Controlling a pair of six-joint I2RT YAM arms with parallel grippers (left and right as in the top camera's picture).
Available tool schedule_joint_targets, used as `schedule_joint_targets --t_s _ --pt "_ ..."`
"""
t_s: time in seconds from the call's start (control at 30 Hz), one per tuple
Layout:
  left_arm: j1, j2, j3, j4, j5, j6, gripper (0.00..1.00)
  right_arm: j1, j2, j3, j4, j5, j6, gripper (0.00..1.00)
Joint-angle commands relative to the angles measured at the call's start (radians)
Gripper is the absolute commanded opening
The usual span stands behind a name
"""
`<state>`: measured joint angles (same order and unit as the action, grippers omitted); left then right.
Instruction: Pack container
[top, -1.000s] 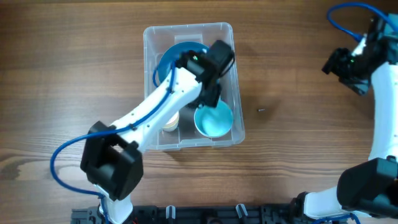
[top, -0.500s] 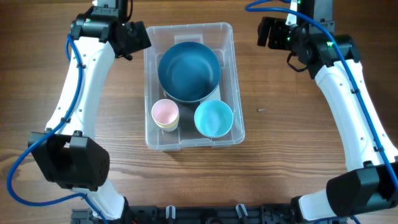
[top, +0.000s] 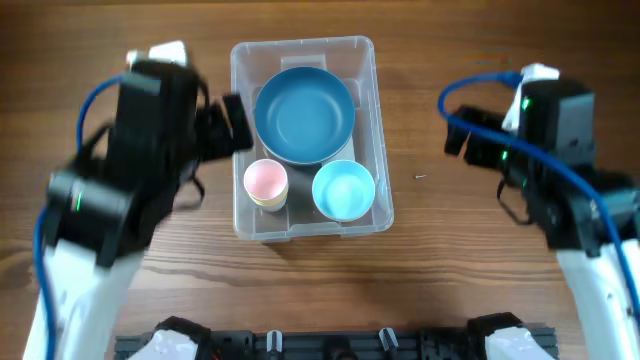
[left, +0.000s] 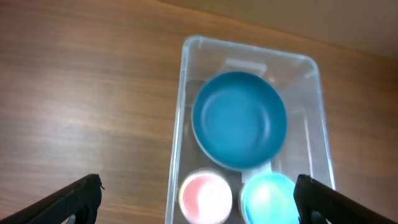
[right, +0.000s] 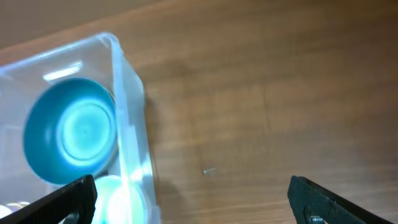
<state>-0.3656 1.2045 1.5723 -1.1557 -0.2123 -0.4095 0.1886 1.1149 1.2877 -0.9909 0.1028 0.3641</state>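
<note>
The clear plastic container (top: 366, 55) stands at the table's middle. It holds a large dark blue bowl (top: 304, 113), a small pink cup (top: 265, 182) and a light blue cup (top: 343, 190). The left wrist view shows the container (left: 186, 93) from above with the bowl (left: 239, 118) and both cups. My left gripper (left: 198, 202) is open and empty, raised high above the container's left side. My right gripper (right: 193, 199) is open and empty, raised above the bare wood right of the container (right: 127, 106).
A tiny dark speck, like a small screw (top: 420, 178), lies on the wood right of the container; it also shows in the right wrist view (right: 209, 171). A black rail (top: 320, 345) runs along the table's front edge.
Both arms have pulled back and risen toward the camera, away from the container. One second ago the left arm reached inside the container; now it is out. The container's contents have not moved.
</note>
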Motion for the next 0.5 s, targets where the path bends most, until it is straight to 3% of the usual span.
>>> schedule_joint_targets --t_s 0.0,0.07,0.17,0.47 --pt "-0.051 -0.304 -0.296 0.054 -0.034 -0.049 1.0 0.041 -0.168 -0.193 0.014 0.044 0.047 0.99" --pt "-0.058 -0.544 -0.509 0.083 -0.034 -0.097 1.0 0.057 -0.288 -0.319 0.023 0.077 0.105 1.0" --pt "-0.058 -0.776 -0.666 0.099 -0.045 -0.101 1.0 0.057 -0.364 -0.409 0.062 0.107 0.106 1.0" --pt "-0.058 -0.824 -0.672 0.049 -0.054 -0.1 1.0 0.057 -0.272 -0.409 0.063 0.107 0.107 1.0"
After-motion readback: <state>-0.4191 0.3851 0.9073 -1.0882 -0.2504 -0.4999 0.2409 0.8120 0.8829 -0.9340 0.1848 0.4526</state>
